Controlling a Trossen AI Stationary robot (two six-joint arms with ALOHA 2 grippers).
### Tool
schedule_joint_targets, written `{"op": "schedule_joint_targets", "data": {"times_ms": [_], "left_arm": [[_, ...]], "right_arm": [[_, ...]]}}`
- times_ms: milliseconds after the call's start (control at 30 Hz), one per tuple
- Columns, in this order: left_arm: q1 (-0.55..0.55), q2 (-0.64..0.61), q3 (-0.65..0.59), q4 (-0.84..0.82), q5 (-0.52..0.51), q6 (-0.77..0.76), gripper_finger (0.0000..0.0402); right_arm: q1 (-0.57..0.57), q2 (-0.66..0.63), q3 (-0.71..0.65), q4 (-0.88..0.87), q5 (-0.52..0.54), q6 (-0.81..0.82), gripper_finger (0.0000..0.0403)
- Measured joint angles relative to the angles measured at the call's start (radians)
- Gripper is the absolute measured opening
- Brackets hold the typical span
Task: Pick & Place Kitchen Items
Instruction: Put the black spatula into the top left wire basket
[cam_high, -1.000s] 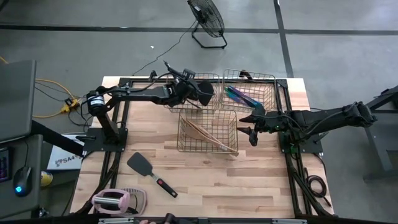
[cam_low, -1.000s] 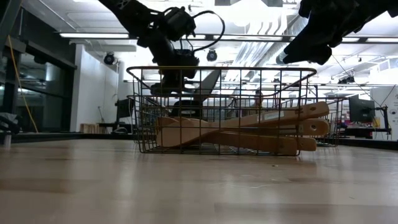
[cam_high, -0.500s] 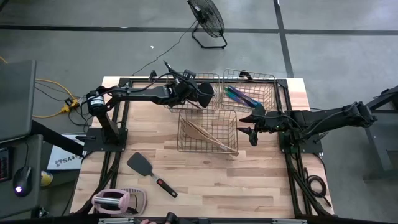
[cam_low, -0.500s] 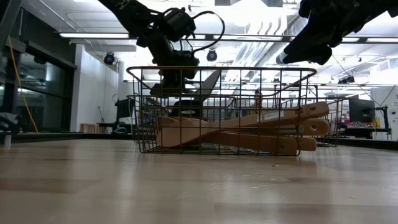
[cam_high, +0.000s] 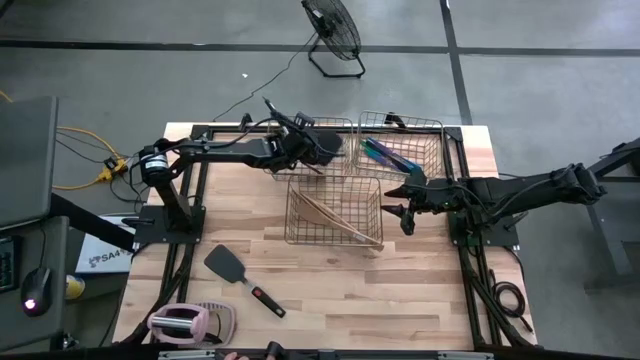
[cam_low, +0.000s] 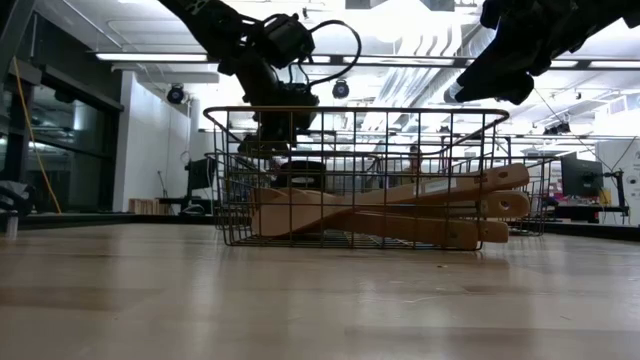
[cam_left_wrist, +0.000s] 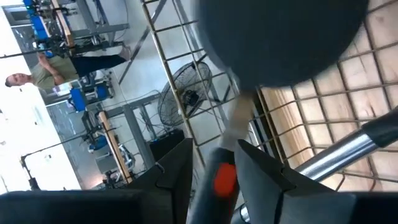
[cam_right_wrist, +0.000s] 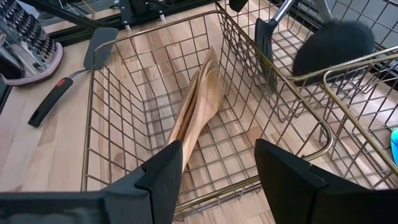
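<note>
Butcher-block bench (cam_high: 400, 290), three copper wire baskets. Black spoon (cam_right_wrist: 333, 46) sits in rear-left basket (cam_high: 322, 147) under left hand (cam_high: 315, 150), fingers parted around its handle, grip unclear. Wooden spoons (cam_high: 335, 222) lie in front basket (cam_high: 333, 211). Right hand (cam_high: 404, 203) open, just beside that basket. Black spatula (cam_high: 240, 277) lies loose on bench.
</note>
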Motion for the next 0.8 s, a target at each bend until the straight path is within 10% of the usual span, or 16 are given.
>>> {"op": "schedule_joint_targets", "data": {"times_ms": [800], "left_arm": [[-0.003,-0.116,0.000,-0.057,0.044,-0.133,0.0125]], "right_arm": [[0.000,-0.001,0.000,-0.002,-0.020,-0.003,0.0193]]}}
